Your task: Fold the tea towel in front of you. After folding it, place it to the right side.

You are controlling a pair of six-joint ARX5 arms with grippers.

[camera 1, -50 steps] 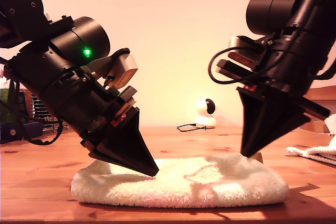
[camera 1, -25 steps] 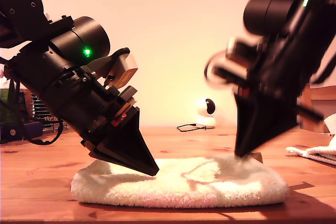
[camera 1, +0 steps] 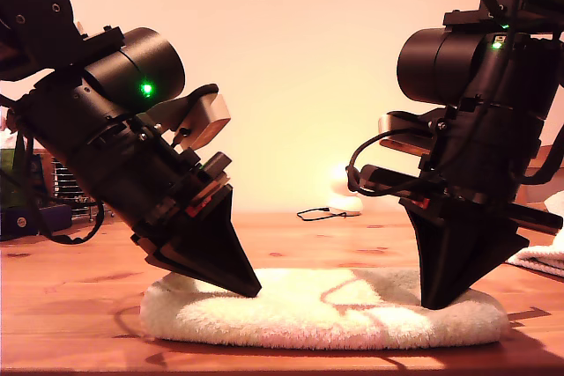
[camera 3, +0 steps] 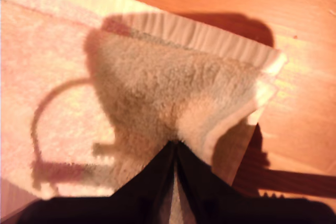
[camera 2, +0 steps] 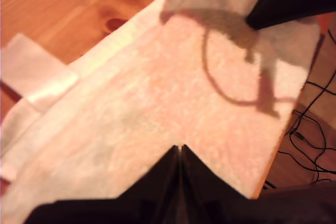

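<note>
The tea towel [camera 1: 326, 314], white and fluffy, lies folded in a long pad on the wooden table [camera 1: 70, 305]. My first gripper [camera 1: 254, 291], on the arm at the exterior view's left, is shut, and its tip rests on the towel [camera 2: 157, 103] near that end. My second gripper [camera 1: 436, 304], on the arm at the exterior view's right, is shut with its tip down on the towel's other end. In the second wrist view a bunched corner of towel [camera 3: 220, 103] rises to the second gripper [camera 3: 176, 144], which seems to pinch it. The first wrist view shows the first gripper [camera 2: 180, 149] and the other arm's tip beyond it.
Another white cloth [camera 1: 539, 257] lies at the exterior view's right edge. A small white camera [camera 1: 342, 202] and a thin black cable [camera 1: 317, 213] sit at the back of the table. Dark clutter [camera 1: 26, 209] stands at the exterior view's left edge.
The second gripper swung forward and down from the towel's back edge onto its end. The towel slid toward the exterior view's right. The first gripper barely moved.
</note>
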